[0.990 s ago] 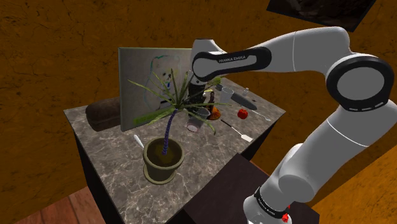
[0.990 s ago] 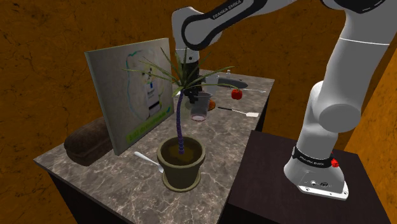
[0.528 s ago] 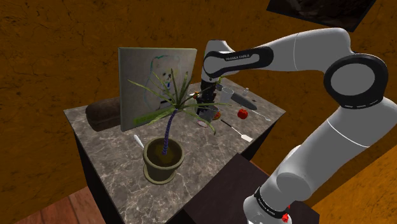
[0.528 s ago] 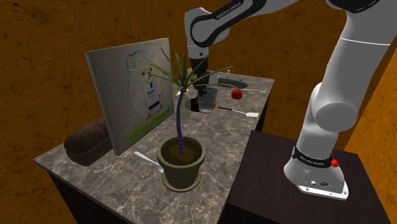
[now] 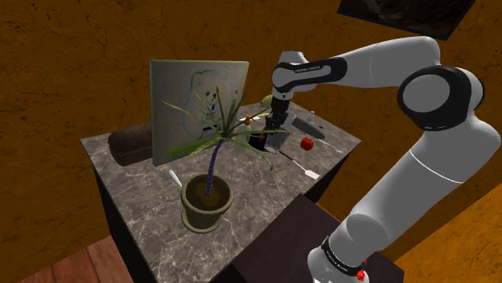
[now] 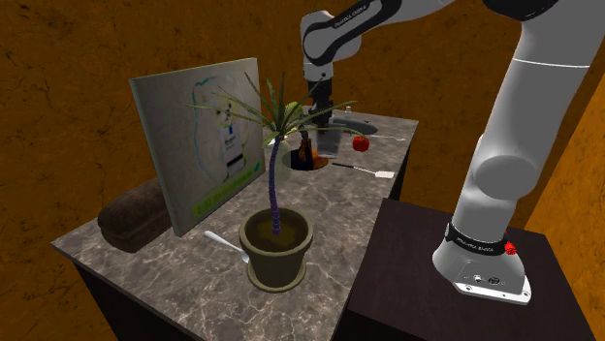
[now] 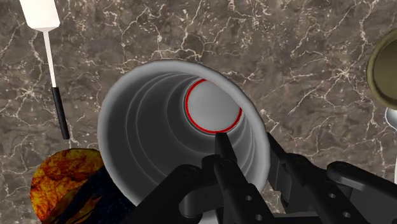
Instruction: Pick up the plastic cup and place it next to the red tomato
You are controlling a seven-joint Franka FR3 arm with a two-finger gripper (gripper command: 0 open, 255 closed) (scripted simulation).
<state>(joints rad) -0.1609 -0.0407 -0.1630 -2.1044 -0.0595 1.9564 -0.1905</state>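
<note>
The gripper (image 7: 245, 149) pinched the cup (image 7: 146, 133) by its wall, one finger inside, holding it mouth-up near the tomato (image 5: 306, 144) for placing

In the wrist view the black gripper (image 7: 247, 149) hides the near rim of the grey ribbed cup (image 7: 153, 127), and the edge cuts a mottled orange-brown lump (image 7: 63, 178). At the shoulder view's left, an upright picture board (image 5: 197, 100) half-hides a dark brown loaf (image 5: 125, 145).
</note>
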